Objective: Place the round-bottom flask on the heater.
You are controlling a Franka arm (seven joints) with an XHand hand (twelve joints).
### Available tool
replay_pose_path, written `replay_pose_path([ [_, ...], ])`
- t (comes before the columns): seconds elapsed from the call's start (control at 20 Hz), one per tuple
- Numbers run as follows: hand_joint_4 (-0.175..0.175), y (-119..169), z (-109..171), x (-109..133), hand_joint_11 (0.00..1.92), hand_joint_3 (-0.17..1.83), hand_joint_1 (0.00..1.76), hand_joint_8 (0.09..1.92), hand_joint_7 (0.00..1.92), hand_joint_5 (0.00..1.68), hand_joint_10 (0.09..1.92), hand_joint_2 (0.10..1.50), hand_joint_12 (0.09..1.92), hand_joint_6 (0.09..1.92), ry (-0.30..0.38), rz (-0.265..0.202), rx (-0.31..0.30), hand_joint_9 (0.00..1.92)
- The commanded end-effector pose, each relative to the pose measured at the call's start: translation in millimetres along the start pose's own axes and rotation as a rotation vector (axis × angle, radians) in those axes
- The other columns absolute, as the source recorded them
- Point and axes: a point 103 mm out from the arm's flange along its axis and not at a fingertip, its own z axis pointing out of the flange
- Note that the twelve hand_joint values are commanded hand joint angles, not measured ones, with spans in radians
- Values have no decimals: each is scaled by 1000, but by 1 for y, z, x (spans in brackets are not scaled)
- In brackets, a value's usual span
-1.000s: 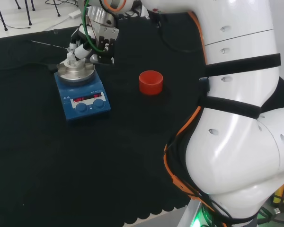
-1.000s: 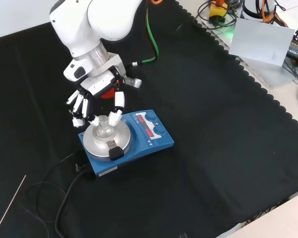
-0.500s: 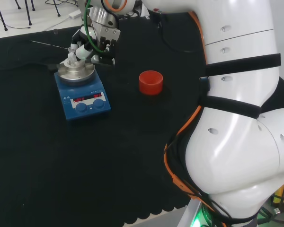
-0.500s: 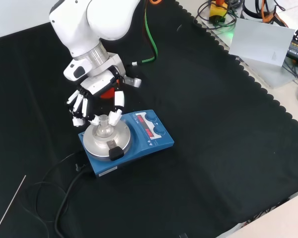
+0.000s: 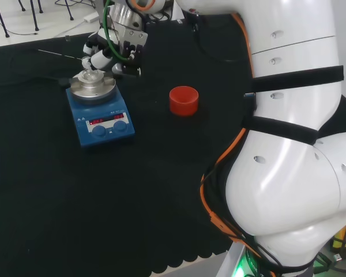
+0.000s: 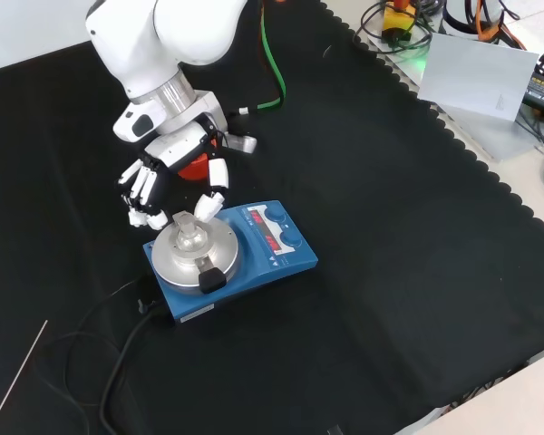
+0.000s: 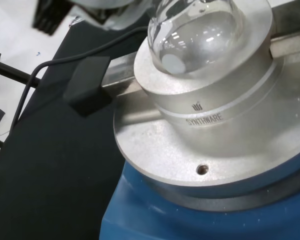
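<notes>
Left of centre in the front view, the round-bottom flask [image 6: 189, 235] sits in the heater [image 6: 228, 256]. Just above it the hand [image 6: 168, 184] hovers, fingers [image 6: 210, 205] spread and holding nothing.

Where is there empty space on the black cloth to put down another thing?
In the front view, the cloth is bare to the right of the blue heater. In the head view, it's bare below the red ring. It's crowded around the flask, where the hand hangs.

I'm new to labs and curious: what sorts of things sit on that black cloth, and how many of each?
Blue heater: 1
Round-bottom flask, seated on the heater's metal block: 1
Red ring stand: 1
Thin rod: 1
Total: 4
</notes>
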Motion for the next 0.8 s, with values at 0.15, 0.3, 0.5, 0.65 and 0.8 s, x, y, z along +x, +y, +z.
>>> replay_pose_path([
  [0.15, -12, -9, -4, -2, 41, 755, 845, 594, 317, 444, 607, 589, 1365, 651, -1, 2, -7, 481],
  [0.3, -11, -22, -12, -4, 34, 735, 830, 604, 311, 388, 619, 584, 1370, 495, -6, 15, -15, 469],
  [0.5, -8, -37, -22, -4, 29, 715, 809, 608, 306, 366, 626, 583, 1370, 363, -10, 27, -20, 457],
  [0.65, -6, -49, -31, -2, 26, 702, 803, 610, 300, 372, 629, 587, 1373, 313, -2, 35, -28, 450],
  [0.8, -5, -57, -36, 0, 23, 693, 798, 613, 297, 384, 631, 591, 1373, 273, 5, 33, -39, 443],
])
